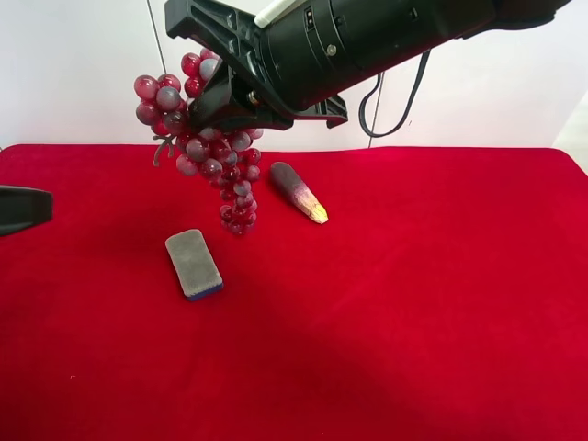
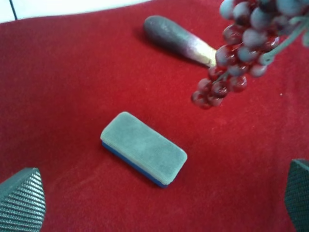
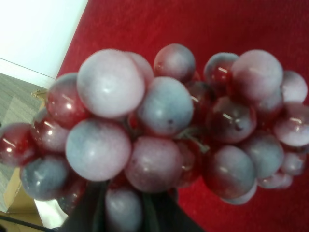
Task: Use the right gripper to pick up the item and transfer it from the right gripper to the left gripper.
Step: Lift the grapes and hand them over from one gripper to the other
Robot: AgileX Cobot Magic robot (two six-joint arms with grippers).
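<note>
The bunch of red and whitish-pink grapes (image 1: 216,147) hangs in the air above the red cloth, held by my right gripper (image 1: 225,92), which is shut on its upper part. In the right wrist view the grapes (image 3: 164,121) fill the frame, with the dark fingers (image 3: 91,212) just below them. My left gripper (image 1: 23,209) shows only as a black tip at the exterior high view's left edge, apart from the grapes. In the left wrist view it (image 2: 159,193) is open and empty, high over the cloth, and the grapes (image 2: 241,48) hang beyond it.
A grey sponge with a blue base (image 1: 193,264) lies on the red cloth (image 1: 413,303) below the grapes, also in the left wrist view (image 2: 143,148). A dark purple tapered yellow-tipped piece (image 1: 298,190) lies behind it. A white wall stands behind the table.
</note>
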